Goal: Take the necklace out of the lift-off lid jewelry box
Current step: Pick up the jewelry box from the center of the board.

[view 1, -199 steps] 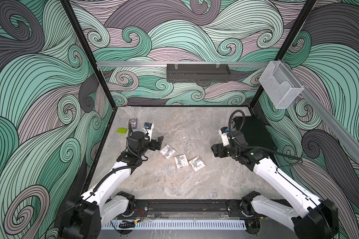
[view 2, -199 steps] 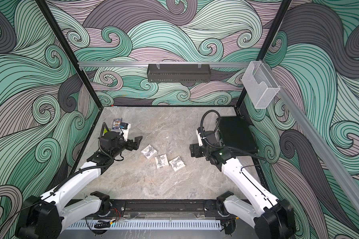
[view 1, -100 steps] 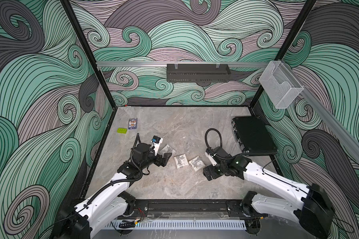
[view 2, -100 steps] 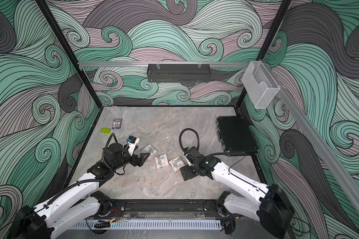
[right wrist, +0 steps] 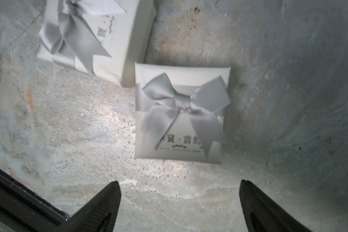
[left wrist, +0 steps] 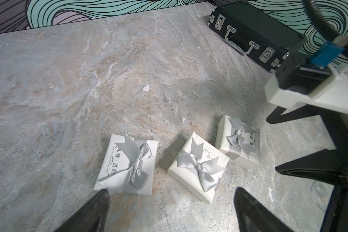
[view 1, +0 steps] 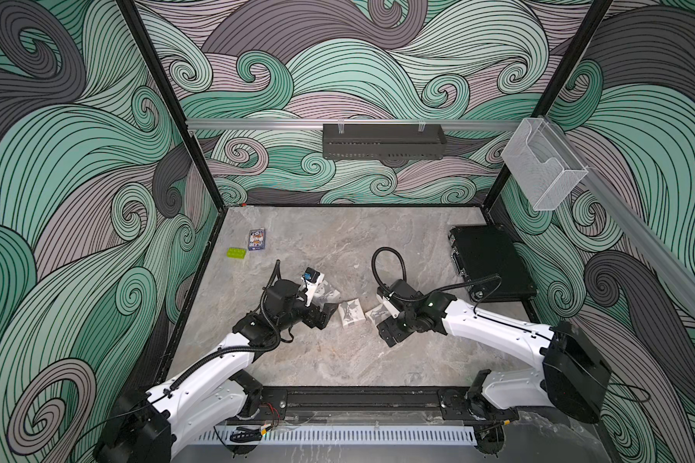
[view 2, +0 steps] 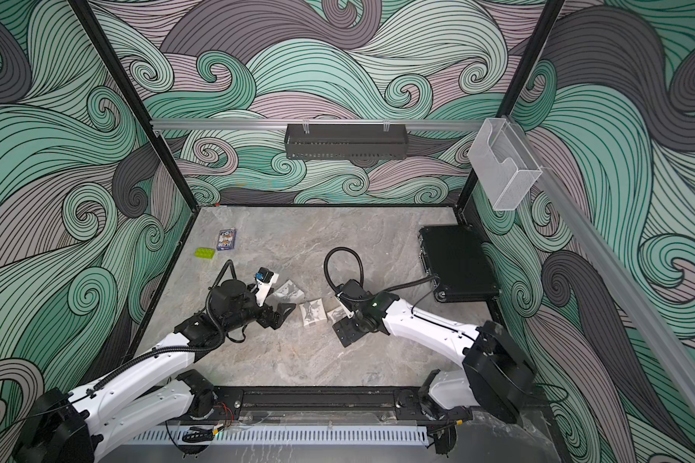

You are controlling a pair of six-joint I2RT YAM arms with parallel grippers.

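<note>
Three white jewelry boxes with grey bows lie in a row mid-table, all with lids on: left box (view 1: pixel 325 294) (left wrist: pixel 127 166), middle box (view 1: pixel 352 314) (left wrist: pixel 198 166) (right wrist: pixel 92 38), right box (view 1: pixel 377 313) (left wrist: pixel 239 140) (right wrist: pixel 179 114). The necklace is hidden. My left gripper (view 1: pixel 326 316) (view 2: pixel 281 316) (left wrist: pixel 171 190) is open and low, just in front of the left and middle boxes. My right gripper (view 1: pixel 390 332) (view 2: pixel 346 332) (right wrist: pixel 179 182) is open, just short of the right box, with nothing between its fingers.
A black latched case (view 1: pixel 488 260) (left wrist: pixel 249 32) lies at the back right by the wall. A card deck (view 1: pixel 257 239) and a green brick (view 1: pixel 236 253) sit at the back left. The black base rail (view 1: pixel 362 401) runs along the front edge.
Both arms have swung from the back sides of the table forward and inward to the row of boxes. The right gripper left the black case's side.
</note>
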